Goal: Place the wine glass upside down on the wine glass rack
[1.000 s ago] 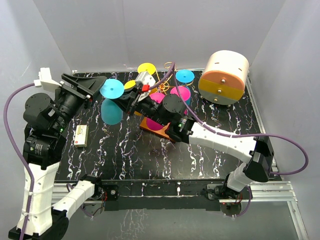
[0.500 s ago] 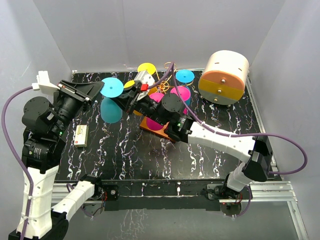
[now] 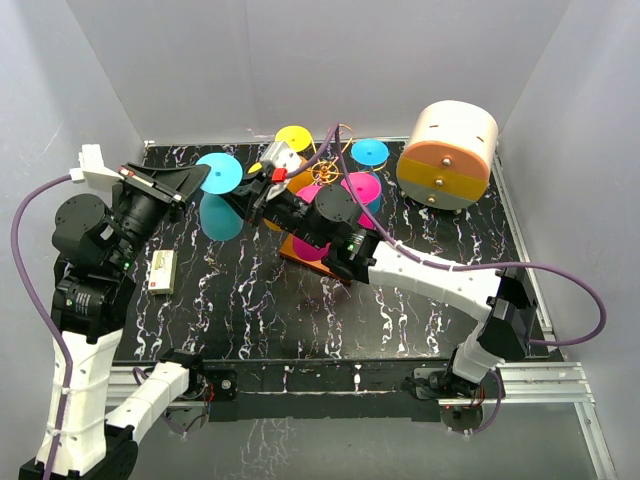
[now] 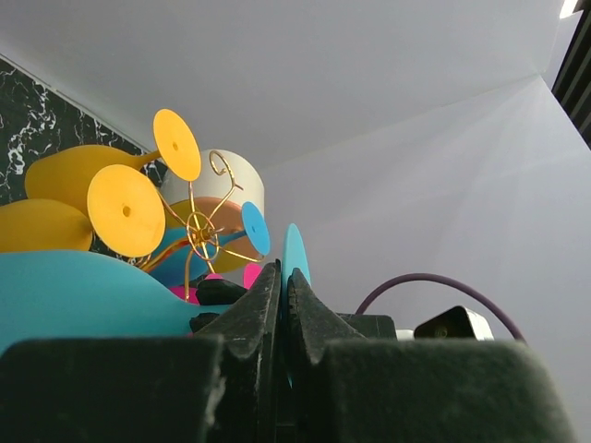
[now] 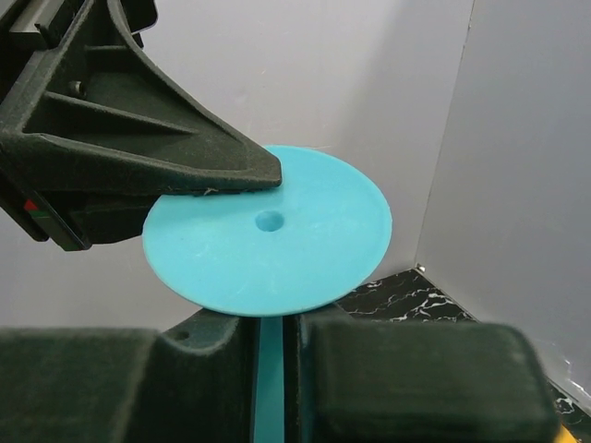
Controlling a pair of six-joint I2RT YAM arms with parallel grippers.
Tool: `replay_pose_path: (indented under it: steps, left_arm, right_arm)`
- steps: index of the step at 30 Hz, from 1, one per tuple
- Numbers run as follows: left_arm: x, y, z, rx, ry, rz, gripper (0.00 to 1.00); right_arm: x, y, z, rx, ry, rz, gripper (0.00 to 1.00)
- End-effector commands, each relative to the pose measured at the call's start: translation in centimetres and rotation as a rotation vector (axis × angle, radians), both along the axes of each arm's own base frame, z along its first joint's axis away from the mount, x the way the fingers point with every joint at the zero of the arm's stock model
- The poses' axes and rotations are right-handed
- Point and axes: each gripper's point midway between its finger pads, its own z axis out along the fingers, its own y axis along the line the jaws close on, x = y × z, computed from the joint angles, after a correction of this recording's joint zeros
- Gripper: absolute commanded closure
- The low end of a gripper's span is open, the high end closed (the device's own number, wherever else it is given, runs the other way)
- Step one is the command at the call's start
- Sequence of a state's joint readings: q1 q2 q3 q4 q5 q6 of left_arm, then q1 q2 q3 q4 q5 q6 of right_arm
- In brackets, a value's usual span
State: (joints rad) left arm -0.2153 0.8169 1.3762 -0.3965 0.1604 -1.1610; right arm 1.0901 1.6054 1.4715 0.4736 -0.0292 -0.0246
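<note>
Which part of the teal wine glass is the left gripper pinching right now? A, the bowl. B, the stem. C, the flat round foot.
C: the left gripper is shut on the rim of the teal foot, while the right gripper holds the stem.

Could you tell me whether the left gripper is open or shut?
Shut: the left gripper pinches the teal wine glass at the edge of its round foot, clearest in the right wrist view.
</note>
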Motion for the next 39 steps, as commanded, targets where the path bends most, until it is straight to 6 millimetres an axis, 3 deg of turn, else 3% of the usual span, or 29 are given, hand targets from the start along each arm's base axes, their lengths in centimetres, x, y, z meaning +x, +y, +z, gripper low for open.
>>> replay_pose_path:
  steps: [1, 4, 8, 12, 17, 27, 32, 39]
  left_arm:
    - [-0.7, -0.1, 1.8, 0.023, -0.082, -0.013, 1.00]
    - [-0.7, 0.9, 2.5, 0.047, -0.102, 0.041, 1.00]
    - [-0.8, 2.5, 3.8, 0.089, -0.148, 0.133, 1.00]
    - [-0.5, 3.7, 4.9, 0.172, -0.194, 0.196, 1.00]
    - [1.2, 4.0, 4.2, 0.286, -0.173, 0.222, 1.00]
    - [6.6, 2.7, 5.3, 0.409, -0.212, 0.202, 1.00]
    - [10.5, 1.1, 6.3, 0.416, -0.253, 0.167, 1.00]
    - [16.1, -0.6, 6.0, 0.450, -0.271, 0.139, 1.00]
  right_arm:
    - [-1.3, -1.6, 4.9, 0.131, -0.040, 0.022, 0.86]
    - [-1.7, -2.6, 5.5, 0.153, -0.022, 0.019, 0.66]
    - [-2.8, -4.0, 5.9, 0.153, -0.022, 0.037, 0.49]
    - [-4.6, -5.8, 4.3, 0.087, -0.036, 0.072, 0.36]
    - [-6.2, -9.2, 3.3, 0.044, -0.002, 0.069, 0.33]
    - [-8.6, -17.3, 3.9, 0.099, 0.101, -0.006, 0.31]
    - [-8.7, -19.4, 3.3, 0.114, 0.149, -0.043, 0.31]
    - [-9.4, -21.2, 2.6, 0.146, 0.208, -0.044, 0.31]
